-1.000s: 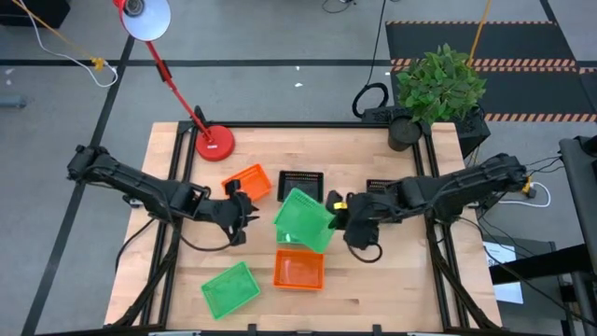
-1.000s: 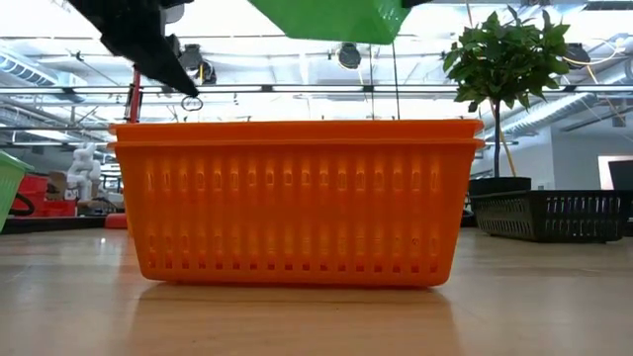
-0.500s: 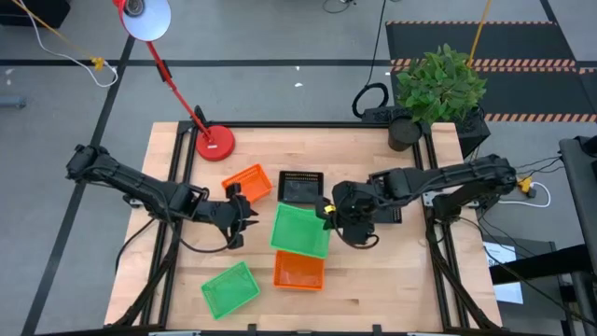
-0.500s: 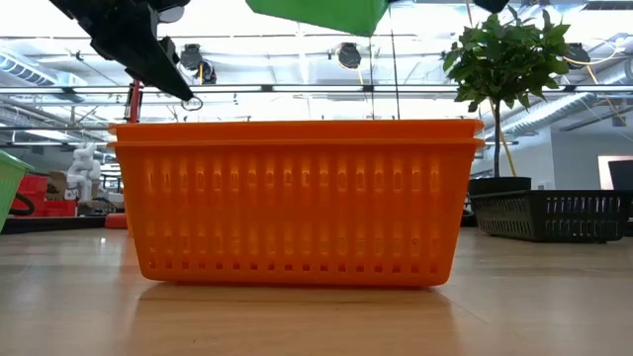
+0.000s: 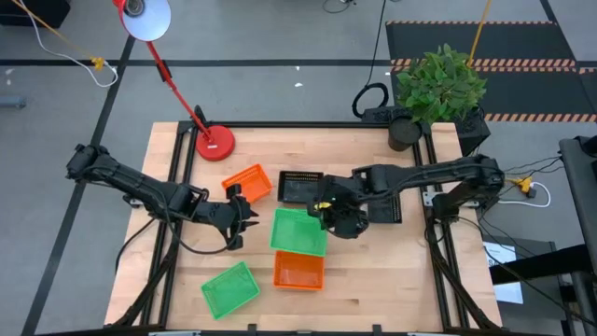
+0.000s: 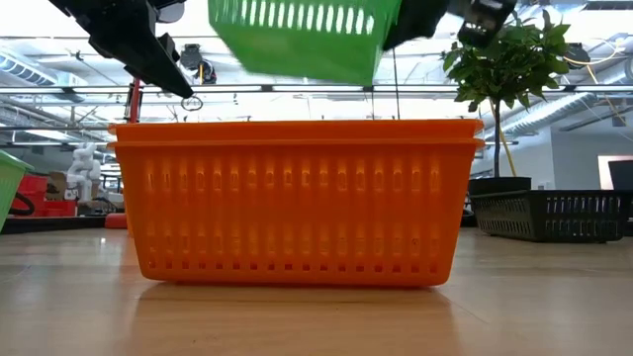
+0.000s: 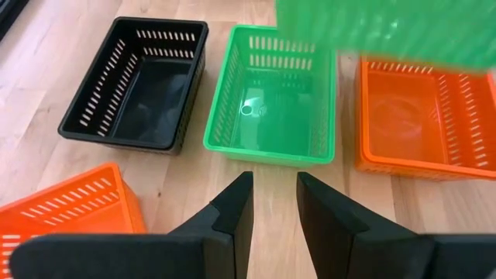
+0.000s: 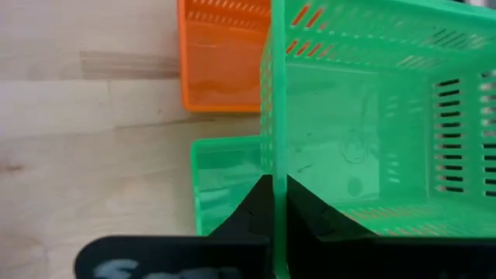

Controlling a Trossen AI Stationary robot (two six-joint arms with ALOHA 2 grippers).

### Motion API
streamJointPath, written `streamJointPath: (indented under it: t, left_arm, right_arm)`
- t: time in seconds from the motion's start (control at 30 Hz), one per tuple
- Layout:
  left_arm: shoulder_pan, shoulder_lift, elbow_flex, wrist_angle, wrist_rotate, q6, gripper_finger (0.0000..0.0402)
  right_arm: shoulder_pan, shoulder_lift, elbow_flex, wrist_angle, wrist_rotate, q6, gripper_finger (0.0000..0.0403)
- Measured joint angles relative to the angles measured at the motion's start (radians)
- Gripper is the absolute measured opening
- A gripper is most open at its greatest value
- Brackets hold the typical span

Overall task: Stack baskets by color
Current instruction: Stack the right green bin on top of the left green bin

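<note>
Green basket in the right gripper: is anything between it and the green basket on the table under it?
Nothing visible. The held green basket, pinched at its wall by the right gripper, hangs over the empty green basket on the table. The black basket and orange basket flank it; the open left gripper waits aside.
</note>
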Motion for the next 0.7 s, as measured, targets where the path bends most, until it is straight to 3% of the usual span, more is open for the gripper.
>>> streamJointPath:
  t: [0.37, 0.53, 0.7]
  left_arm:
    - [0.0, 0.0, 0.0, -0.001, -0.003, 0.003, 0.0102]
    - [0.0, 0.0, 0.0, -0.001, -0.004, 0.007, 0.0102]
    - [0.0, 0.0, 0.0, -0.002, -0.004, 0.007, 0.0102]
  right_arm:
    - [-0.068, 0.134, -0.002, -0.034, -0.074, -0.068, 0.0]
    - [-0.097, 0.156, -0.003, -0.042, -0.075, -0.125, 0.0]
    - [-0.126, 0.155, -0.04, 0.002, -0.151, -0.169, 0.0]
